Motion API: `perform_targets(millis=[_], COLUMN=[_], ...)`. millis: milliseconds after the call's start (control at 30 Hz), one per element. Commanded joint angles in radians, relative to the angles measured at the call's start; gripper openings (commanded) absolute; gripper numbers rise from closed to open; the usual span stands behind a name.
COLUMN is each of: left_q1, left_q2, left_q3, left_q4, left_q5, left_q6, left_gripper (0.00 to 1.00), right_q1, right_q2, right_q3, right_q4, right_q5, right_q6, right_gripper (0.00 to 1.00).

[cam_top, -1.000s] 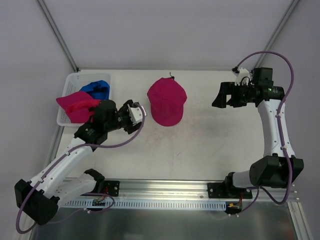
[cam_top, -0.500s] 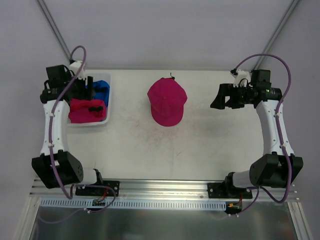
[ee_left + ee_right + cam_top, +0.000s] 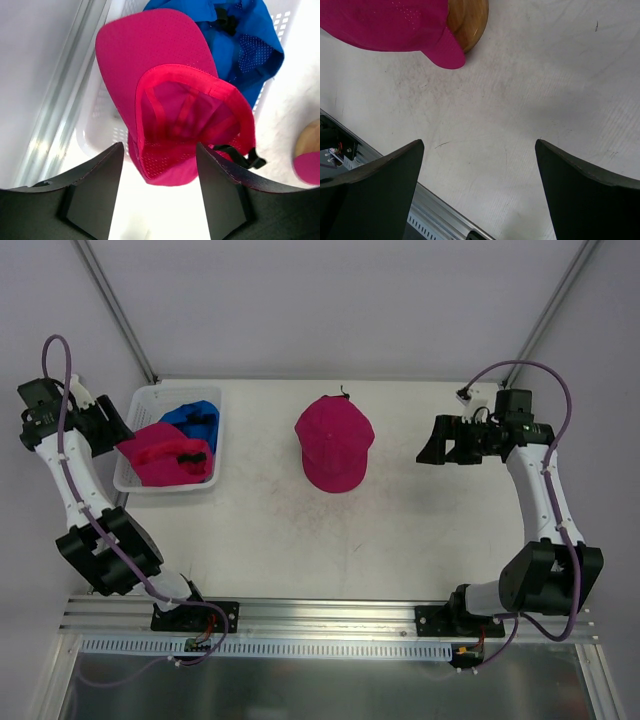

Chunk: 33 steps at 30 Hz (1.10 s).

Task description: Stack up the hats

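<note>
Upturned pink cap [image 3: 185, 120] over basket [image 3: 107, 125]

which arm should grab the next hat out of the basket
Left. The left gripper sits open beside the white basket, the upturned pink cap framed between its fingers in the wrist view. The right gripper, also open, is across the table past the centre cap.

White basket [image 3: 148, 405] and wooden disc [image 3: 468, 20] rest on the table [image 3: 400, 530].
</note>
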Motion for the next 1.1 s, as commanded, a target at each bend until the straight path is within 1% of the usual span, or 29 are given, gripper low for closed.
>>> perform_targets(millis=[0,67,133,433,567,600,667,700,767,900,1067], left_q1=[0.000,0.000,0.000,0.000,-0.004,-0.004,-0.003,-0.004,-0.006,-0.035,-0.090], left_q2=[-0.048,-0.017,0.007,0.129,0.185,0.198,0.233,0.241,0.262,0.273,0.230], left_q3=[-0.029,-0.043,-0.059,-0.036,-0.020,-0.013,0.009,0.015,0.041,0.096,0.138], left_q4=[-0.028,-0.028,-0.031,-0.022,-0.016,-0.011,-0.004,0.001,0.019,0.038,0.058], left_q5=[-0.067,-0.117,-0.144,-0.200,-0.216,-0.223,-0.220,-0.218,-0.200,-0.180,-0.096], left_q6=[-0.165,-0.220,-0.234,-0.295,-0.314,-0.315,-0.327,-0.332,-0.347,-0.355,-0.331], left_gripper=[0.60,0.59,0.59,0.58,0.57,0.55,0.51,0.47,0.42,0.34,0.00], right_q1=[-0.008,-0.008,-0.008,-0.026,-0.034,-0.035,-0.040,-0.042,-0.049,-0.062,-0.074], right_q2=[0.001,0.004,0.009,0.004,0.018,0.020,0.029,0.041,0.049,0.054,0.040], right_q3=[-0.021,-0.038,-0.041,-0.067,-0.090,-0.097,-0.111,-0.113,-0.111,-0.107,-0.102], right_q4=[0.039,0.042,0.041,0.041,0.055,0.059,0.067,0.068,0.067,0.067,0.065], right_q5=[-0.015,-0.020,-0.017,-0.014,-0.025,-0.028,-0.028,-0.028,-0.032,-0.040,-0.054], right_q6=[0.010,0.010,0.004,-0.013,-0.008,-0.008,-0.008,-0.009,-0.011,-0.011,-0.011], right_gripper=[1.00,1.00,1.00,0.99,1.00,0.99,1.00,0.99,0.99,1.00,0.99])
